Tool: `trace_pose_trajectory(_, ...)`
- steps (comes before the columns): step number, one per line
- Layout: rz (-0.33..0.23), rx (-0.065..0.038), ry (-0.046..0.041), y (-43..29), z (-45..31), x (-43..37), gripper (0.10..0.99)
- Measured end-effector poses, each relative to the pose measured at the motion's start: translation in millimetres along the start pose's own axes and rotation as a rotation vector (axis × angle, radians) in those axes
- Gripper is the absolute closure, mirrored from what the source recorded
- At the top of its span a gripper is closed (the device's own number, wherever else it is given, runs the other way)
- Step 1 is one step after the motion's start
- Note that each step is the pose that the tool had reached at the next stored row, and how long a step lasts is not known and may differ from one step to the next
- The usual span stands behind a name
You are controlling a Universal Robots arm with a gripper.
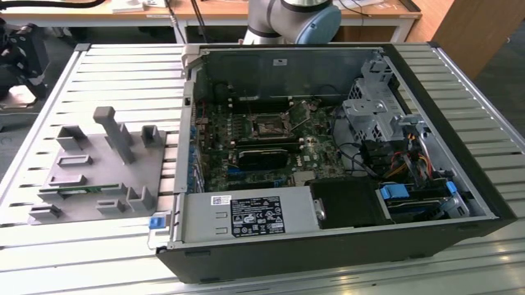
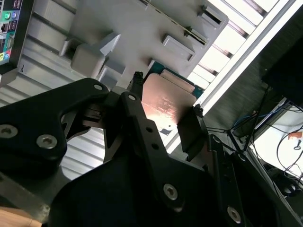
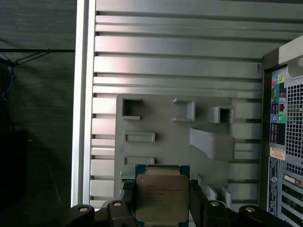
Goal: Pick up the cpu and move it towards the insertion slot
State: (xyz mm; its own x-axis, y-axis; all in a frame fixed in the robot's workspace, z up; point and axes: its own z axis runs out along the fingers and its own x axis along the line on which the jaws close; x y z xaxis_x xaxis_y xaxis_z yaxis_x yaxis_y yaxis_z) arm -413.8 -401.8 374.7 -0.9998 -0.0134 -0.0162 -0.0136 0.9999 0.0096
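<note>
Carry the cpu [image 3: 162,196] level and slowly, and watch that it does not tilt or slip in the grip, since the insertion slot [image 1: 271,127] sits deep inside the computer case [image 1: 328,261]. Your fingers [image 3: 196,197] are clenched on two opposite edges of the chip, its metal top facing the first wrist view. It hangs above the grey fixture [image 3: 161,120] on the slatted surface [image 3: 180,47], beside the case.
</note>
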Motion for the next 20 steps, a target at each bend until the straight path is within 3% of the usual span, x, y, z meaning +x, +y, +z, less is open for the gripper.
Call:
trace_pose_trajectory(12, 0.0, 0.0, 0.0, 2.6, 0.6, -35.2, 0.545)
trace_pose_trajectory(20, 0.0, 0.0, 0.0, 6.8, 1.0, -46.9, 0.545)
